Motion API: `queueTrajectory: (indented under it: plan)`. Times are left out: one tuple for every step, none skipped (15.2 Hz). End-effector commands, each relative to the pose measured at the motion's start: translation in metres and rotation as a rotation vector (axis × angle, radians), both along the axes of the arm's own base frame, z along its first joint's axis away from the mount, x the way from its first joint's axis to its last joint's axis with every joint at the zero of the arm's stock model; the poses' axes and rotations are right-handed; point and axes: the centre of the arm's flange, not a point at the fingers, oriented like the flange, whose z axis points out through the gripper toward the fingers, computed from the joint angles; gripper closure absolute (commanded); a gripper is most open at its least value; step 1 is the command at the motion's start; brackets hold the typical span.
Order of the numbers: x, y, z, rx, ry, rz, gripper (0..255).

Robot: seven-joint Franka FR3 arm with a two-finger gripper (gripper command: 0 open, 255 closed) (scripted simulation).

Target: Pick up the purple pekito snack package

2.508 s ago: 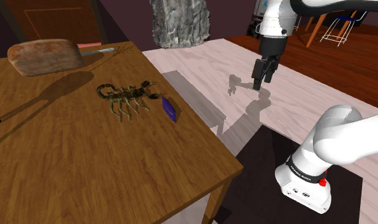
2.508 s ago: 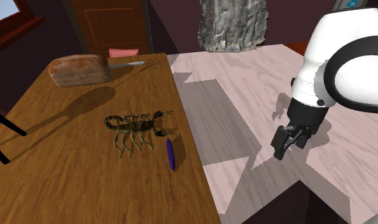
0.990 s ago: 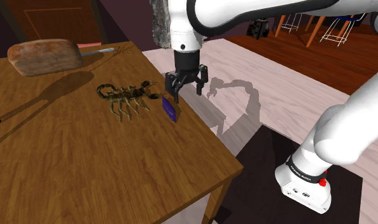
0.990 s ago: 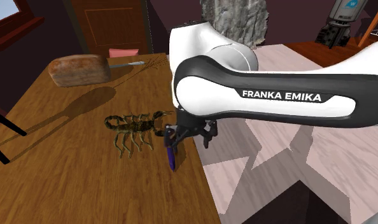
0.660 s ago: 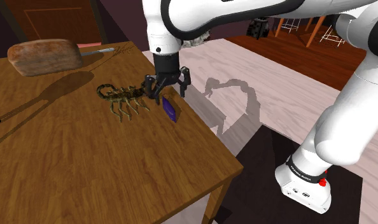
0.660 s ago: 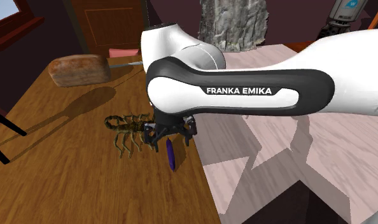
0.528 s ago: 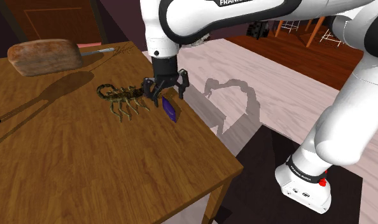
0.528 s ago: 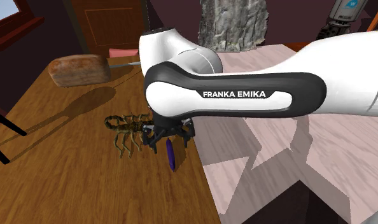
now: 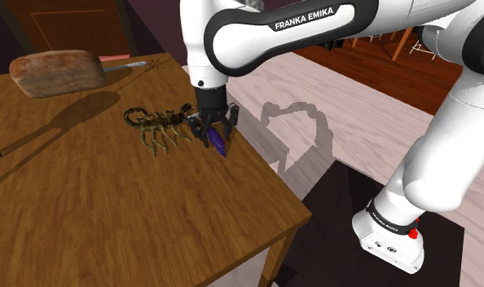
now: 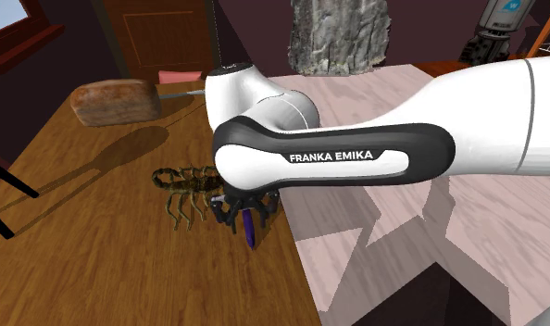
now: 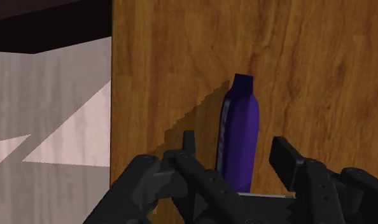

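Snack package: we see the purple package (image 11: pixel 240 137) lying flat on the wooden table (image 9: pixel 110 212), just beside the scorpion (image 9: pixel 157 122), between it and the table's edge.
Gripper: our black gripper (image 9: pixel 213 134) is low over the package, close to the scorpion.
Jaws: spread apart, one finger on each side of the package, with a gap showing on both sides.
Bread loaf (image 9: pixel 57 72): well apart from the scorpion, on the same table.
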Motion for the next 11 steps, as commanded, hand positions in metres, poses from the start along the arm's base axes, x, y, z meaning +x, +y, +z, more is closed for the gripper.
queueTrajectory:
  plan:
    - [0.000, 0.000, -0.001, 0.000, 0.000, 0.000, 255]
    - [0.000, 0.000, -0.001, 0.000, 0.000, 0.000, 255]
    - [0.000, 0.000, -0.001, 0.000, 0.000, 0.000, 255]
    - [0.000, 0.000, -0.001, 0.000, 0.000, 0.000, 255]
    - [0.000, 0.000, -0.001, 0.000, 0.000, 0.000, 255]
    - [0.000, 0.000, -0.001, 0.000, 0.000, 0.000, 255]
    - [0.000, 0.000, -0.001, 0.000, 0.000, 0.000, 255]
    - [0.000, 0.000, -0.001, 0.000, 0.000, 0.000, 255]
    - [0.000, 0.000, 0.000, 0.000, 0.000, 0.000, 255]
    - [0.000, 0.000, 0.005, 0.000, 0.000, 0.000, 255]
    - [0.000, 0.000, 0.010, 0.000, 0.000, 0.000, 255]
